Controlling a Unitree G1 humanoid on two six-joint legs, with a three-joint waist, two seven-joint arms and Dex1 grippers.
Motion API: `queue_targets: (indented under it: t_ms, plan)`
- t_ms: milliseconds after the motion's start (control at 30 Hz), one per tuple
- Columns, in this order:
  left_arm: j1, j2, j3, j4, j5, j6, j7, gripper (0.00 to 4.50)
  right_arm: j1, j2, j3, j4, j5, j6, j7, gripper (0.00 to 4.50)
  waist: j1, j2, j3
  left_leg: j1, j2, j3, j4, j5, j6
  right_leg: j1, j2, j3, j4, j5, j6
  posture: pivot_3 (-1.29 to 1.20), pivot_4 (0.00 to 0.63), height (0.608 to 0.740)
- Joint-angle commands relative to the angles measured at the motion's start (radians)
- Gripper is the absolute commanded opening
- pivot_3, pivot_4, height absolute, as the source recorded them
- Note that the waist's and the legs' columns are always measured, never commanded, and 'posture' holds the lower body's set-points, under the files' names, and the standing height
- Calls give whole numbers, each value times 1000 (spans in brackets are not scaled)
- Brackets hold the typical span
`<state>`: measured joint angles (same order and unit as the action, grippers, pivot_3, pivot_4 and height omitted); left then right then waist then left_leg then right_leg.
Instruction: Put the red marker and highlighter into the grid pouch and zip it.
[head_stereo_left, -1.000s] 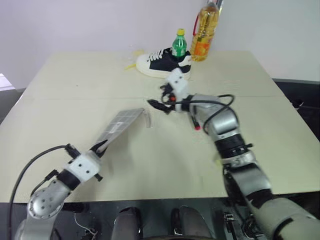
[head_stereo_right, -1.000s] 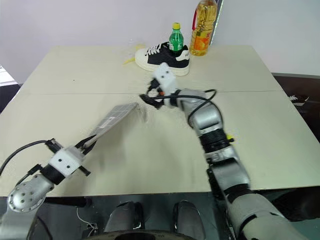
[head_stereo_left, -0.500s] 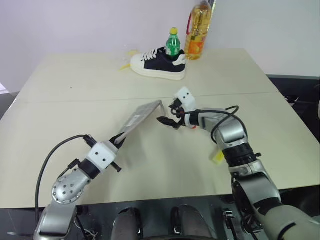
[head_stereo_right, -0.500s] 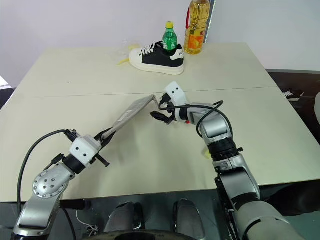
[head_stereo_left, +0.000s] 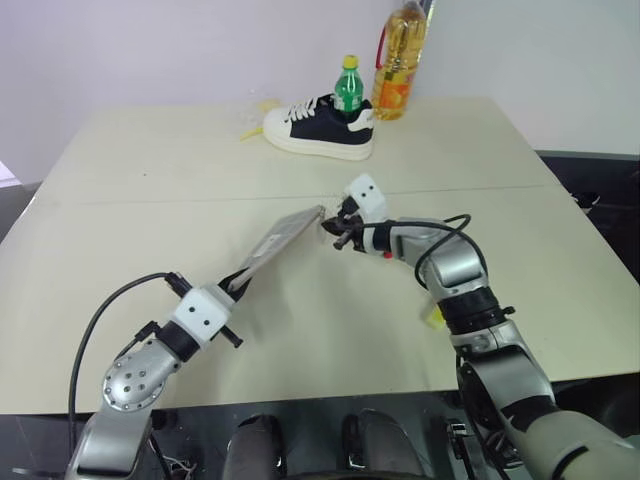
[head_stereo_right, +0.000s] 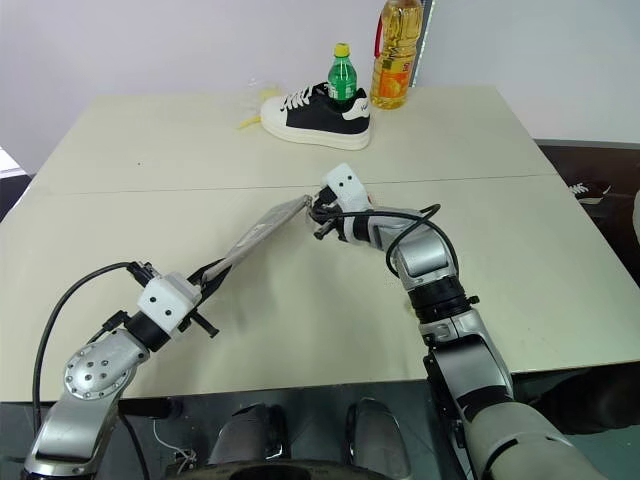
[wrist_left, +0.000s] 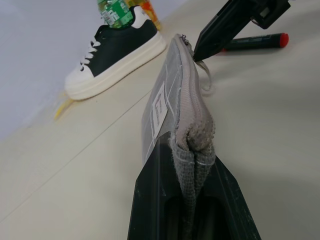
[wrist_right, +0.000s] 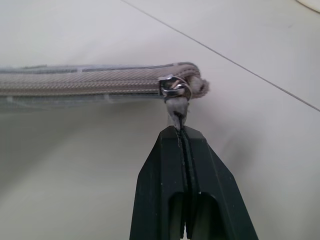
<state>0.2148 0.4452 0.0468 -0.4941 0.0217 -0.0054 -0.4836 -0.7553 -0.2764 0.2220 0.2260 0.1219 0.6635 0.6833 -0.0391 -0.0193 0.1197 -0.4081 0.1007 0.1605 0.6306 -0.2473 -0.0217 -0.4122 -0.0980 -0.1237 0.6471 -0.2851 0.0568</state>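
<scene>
Left gripper (wrist_left: 192, 172) clamped on the near end of the flat grey fabric grid pouch (head_stereo_left: 280, 238), holding it edge-up and slanted above the beige table (head_stereo_left: 150, 190). Right gripper (wrist_right: 183, 135) pinched together on the grey zip pull (wrist_right: 176, 107) at the pouch's far end; zip looks run along the whole top edge. Slim black marker with red end (wrist_left: 257, 41) lies on the table just behind the right gripper, outside the pouch. Small yellow thing (head_stereo_left: 436, 316) beside the right forearm, possibly the highlighter, mostly hidden. Far edge, well apart: black-and-white sneaker (head_stereo_left: 318, 128), green bottle (head_stereo_left: 348, 88), oil bottle (head_stereo_left: 398, 60), yellow scraps (head_stereo_left: 250, 130).
</scene>
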Motion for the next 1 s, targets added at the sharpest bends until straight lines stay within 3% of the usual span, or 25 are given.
queue_targets:
  t_ms: [33,500,1000]
  plan:
    - [-37,-20,-25,-22,9,13,27,0,0,-28,46,-107,-20,-40,44,23,2,0,0,0,0,0,0,0,0,0,0,0,0,0,0,0,150,705]
    - [-169,-97,-110,102,27,33,68,0,75,-73,131,-480,76,47,186,23,2,-1,0,0,0,-1,0,0,0,1,0,0,0,0,0,0,150,705]
    - [-306,-191,-157,230,57,21,139,0,77,-71,169,-592,154,132,201,23,25,-2,-1,0,-1,-1,2,0,0,1,0,0,0,0,0,0,150,705]
